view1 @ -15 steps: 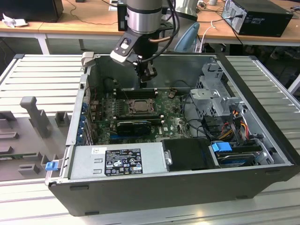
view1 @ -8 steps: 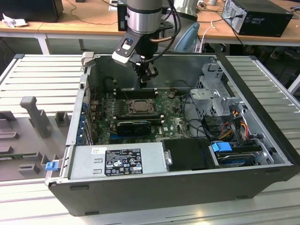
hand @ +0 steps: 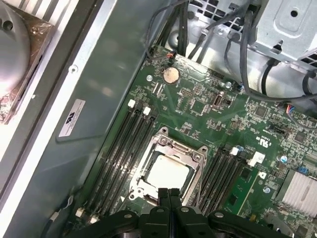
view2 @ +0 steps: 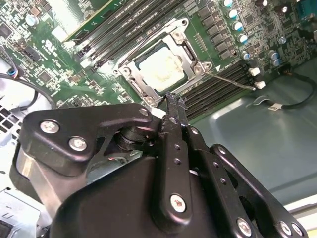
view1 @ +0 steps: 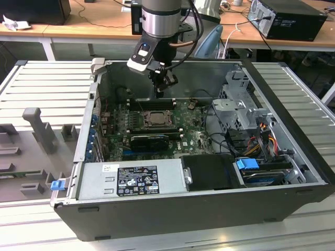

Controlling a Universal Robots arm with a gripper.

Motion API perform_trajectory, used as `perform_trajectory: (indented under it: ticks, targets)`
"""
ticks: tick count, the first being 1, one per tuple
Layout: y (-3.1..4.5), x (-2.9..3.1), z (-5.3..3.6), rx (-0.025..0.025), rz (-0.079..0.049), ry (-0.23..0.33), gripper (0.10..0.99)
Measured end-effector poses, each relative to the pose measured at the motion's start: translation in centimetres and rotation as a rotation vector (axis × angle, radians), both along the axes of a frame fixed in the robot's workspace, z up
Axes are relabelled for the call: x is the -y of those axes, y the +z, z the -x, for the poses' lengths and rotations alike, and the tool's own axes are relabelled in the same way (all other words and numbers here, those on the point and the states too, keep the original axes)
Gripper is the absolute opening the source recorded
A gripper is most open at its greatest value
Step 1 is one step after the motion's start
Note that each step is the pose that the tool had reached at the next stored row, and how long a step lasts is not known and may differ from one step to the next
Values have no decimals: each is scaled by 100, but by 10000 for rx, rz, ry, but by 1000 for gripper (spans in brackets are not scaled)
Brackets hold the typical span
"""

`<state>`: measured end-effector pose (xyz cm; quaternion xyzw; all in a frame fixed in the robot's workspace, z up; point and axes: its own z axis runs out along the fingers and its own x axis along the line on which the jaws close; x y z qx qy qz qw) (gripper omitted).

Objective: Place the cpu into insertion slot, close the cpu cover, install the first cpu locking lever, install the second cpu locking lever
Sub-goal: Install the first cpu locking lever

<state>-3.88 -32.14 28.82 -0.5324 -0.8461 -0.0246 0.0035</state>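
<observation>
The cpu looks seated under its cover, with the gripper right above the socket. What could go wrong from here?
1. The shut gripper hangs close over the cpu cover's edge; a slightly off descent might press on the cpu or the circuit board.
2. The thin locking lever sticks out over the memory slots; it looks likely to slip off the gripper.

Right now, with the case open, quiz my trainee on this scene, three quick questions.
1. True or false: the cpu sits inside the window of the cpu cover.
2. The gripper is: A) spread wide, B) shut, holding nothing, C) clamped on a cable.
3. What long black parts flank the cpu on both sides?
Key: 1 true; 2 B; 3 memory slots.
</observation>
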Motion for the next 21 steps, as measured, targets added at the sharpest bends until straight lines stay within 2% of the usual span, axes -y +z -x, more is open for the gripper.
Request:
perform_trajectory:
  ticks: [14, 21]
  targets:
    - [0, 0, 0, 0, 1, 782, 106]
    - [0, 0, 0, 0, 4, 1386, 106]
